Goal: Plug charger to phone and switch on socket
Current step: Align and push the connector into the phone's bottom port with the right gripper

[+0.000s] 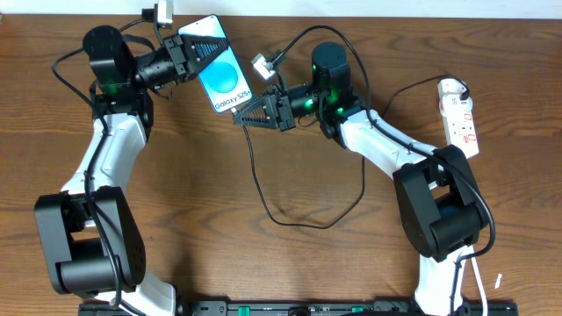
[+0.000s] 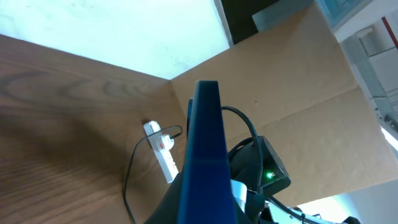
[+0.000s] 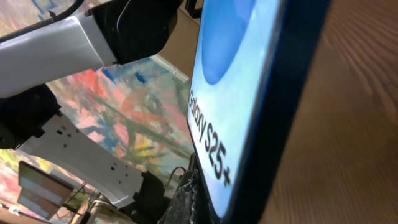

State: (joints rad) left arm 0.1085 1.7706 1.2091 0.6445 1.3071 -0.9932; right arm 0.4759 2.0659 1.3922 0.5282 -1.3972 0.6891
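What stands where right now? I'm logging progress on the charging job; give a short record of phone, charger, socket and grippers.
phone: screen lit, top end in left gripper
left gripper: shut on phone
right gripper: shut at phone's bottom edge, apparently on charger plug end
charger: cable trails from right gripper in a loop
socket: lies apart from both grippers
plugged into phone: cannot tell
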